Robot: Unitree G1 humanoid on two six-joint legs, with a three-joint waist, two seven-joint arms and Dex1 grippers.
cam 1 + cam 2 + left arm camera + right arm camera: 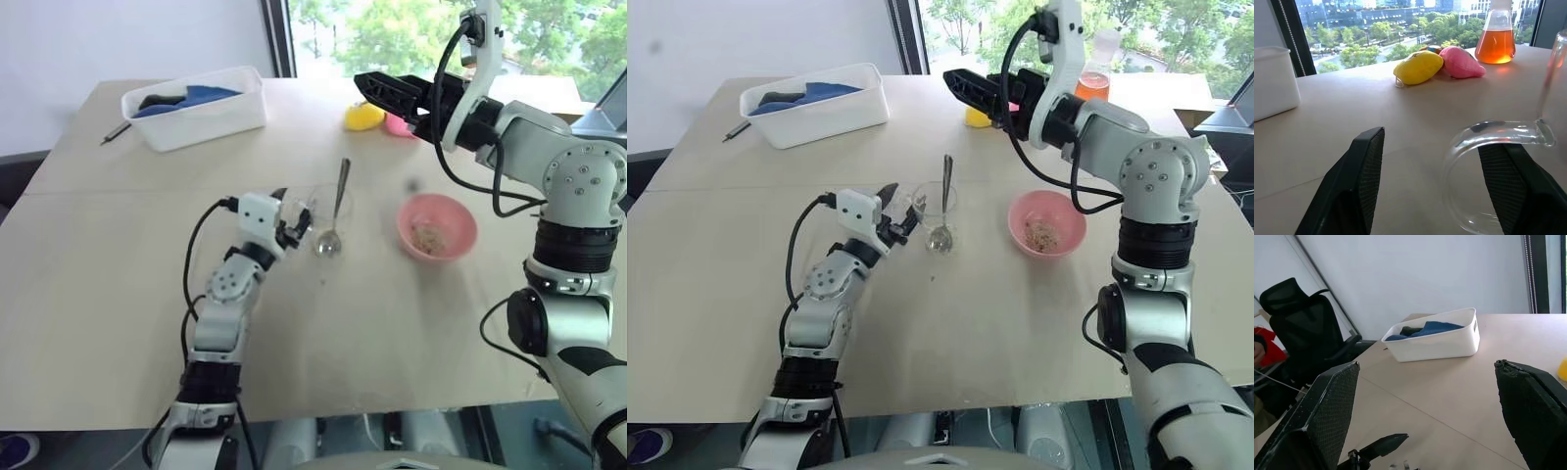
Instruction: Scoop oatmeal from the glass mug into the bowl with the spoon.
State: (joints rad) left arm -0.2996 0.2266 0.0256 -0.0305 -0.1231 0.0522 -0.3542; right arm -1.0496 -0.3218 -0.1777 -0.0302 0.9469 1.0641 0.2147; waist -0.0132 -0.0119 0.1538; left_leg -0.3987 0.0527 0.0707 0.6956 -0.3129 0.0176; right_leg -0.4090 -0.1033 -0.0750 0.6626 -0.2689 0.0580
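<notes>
The glass mug (939,210) stands mid-table, and its clear handle (1488,142) lies between the spread fingers (1359,181) of my left gripper (900,207), which is open. The silver spoon (945,186) stands in the mug, its handle leaning on the far rim. Right of the mug sits the pink bowl (460,220) with a small heap of pale oatmeal (428,235) inside. My right gripper (361,84) hangs high above the table behind the mug, open and holding nothing.
A white tub (196,113) holding blue cloth stands at the back left, with a dark pen (116,132) beside it. Yellow (363,117) and pink (1462,62) toys and a flask of orange liquid (1093,83) sit by the far edge.
</notes>
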